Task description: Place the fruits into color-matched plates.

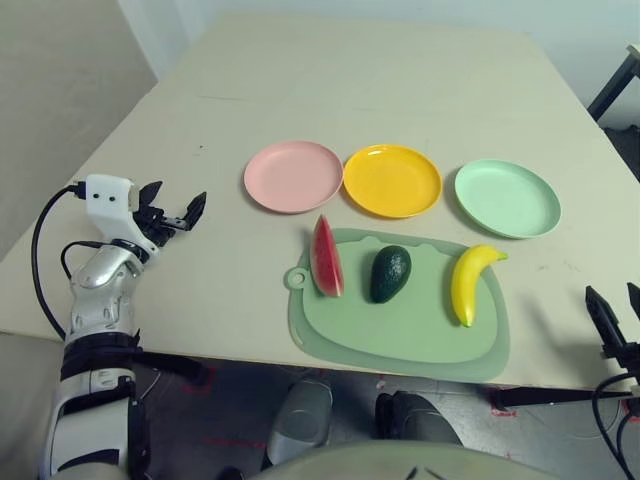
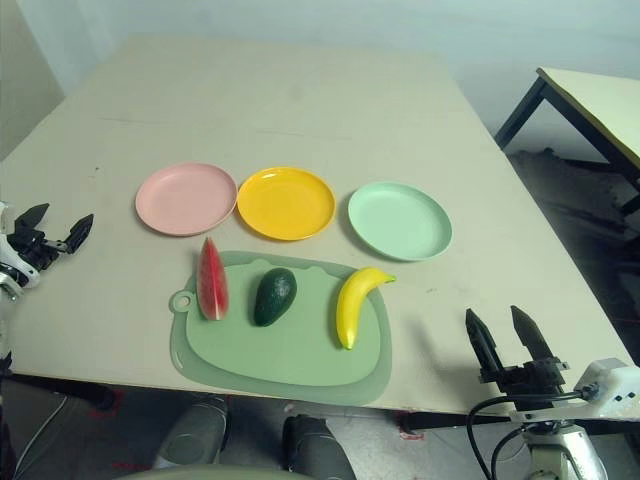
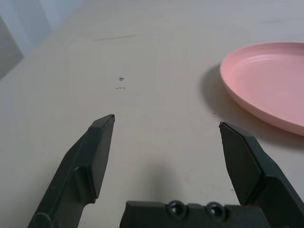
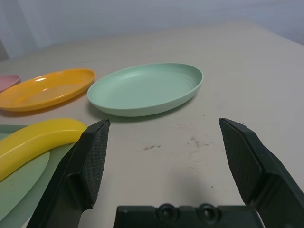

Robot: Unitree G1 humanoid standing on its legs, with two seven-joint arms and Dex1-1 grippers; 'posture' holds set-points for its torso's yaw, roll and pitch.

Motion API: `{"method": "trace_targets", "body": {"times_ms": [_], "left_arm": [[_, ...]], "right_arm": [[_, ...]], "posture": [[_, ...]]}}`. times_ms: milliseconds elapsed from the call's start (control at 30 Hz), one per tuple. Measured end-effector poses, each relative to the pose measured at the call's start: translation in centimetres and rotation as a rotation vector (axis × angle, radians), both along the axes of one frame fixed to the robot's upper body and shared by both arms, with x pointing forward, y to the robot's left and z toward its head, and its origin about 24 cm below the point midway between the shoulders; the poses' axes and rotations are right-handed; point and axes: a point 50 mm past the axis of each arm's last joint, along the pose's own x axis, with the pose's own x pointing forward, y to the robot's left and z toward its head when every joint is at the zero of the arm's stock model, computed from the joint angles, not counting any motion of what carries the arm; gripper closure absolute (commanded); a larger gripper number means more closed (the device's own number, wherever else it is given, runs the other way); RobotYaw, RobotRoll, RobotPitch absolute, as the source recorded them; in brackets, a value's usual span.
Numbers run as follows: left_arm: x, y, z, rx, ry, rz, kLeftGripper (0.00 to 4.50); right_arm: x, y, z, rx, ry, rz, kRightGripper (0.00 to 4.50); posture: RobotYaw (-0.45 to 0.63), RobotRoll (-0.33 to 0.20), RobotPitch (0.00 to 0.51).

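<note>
On the mat (image 1: 400,330), watermelon (image 1: 326,258), avocado (image 1: 390,274) and banana (image 1: 470,281) are laid at 6 o'clock of the bare pink plate (image 1: 293,176), yellow plate (image 1: 392,180) and green plate (image 1: 507,198); left gripper (image 1: 178,212) and right gripper (image 2: 511,343) are held spread, ungrasping.

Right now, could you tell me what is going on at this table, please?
Nothing is being handled yet. The watermelon wedge, avocado and banana lie side by side on the green mat. Beyond it, the pink plate, yellow plate and mint plate hold no fruit. The left pincer is open over the table to the left of the pink plate; the right pincer is open near the table's front edge, right of the mat.
</note>
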Motion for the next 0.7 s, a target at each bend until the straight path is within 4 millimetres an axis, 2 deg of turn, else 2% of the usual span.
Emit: {"method": "trace_targets", "body": {"times_ms": [233,500,567,700], "left_arm": [[0.9,-0.9,0.2,-0.001,-0.018,-0.02,0.0],[0.4,-1.0,-0.7,-0.002,0.003,-0.029,0.0],[0.4,-1.4,-0.9,-0.031,0.007,-0.086,0.0],[0.2,-3.1,-0.8,-0.081,0.03,-0.34,0.0]], "right_arm": [[-0.1,-0.3,0.0,-0.006,0.004,-0.001,0.02],[-0.3,-1.0,0.4,-0.029,0.019,0.004,0.02],[-0.7,-1.1,0.3,-0.033,0.031,-0.002,0.02],[-1.6,-0.7,0.8,-0.059,0.045,-0.001,0.02]], "posture": [[0.31,0.0,0.114],[0.29,0.0,0.116],[0.27,0.0,0.118],[0.25,0.0,0.138]]}}
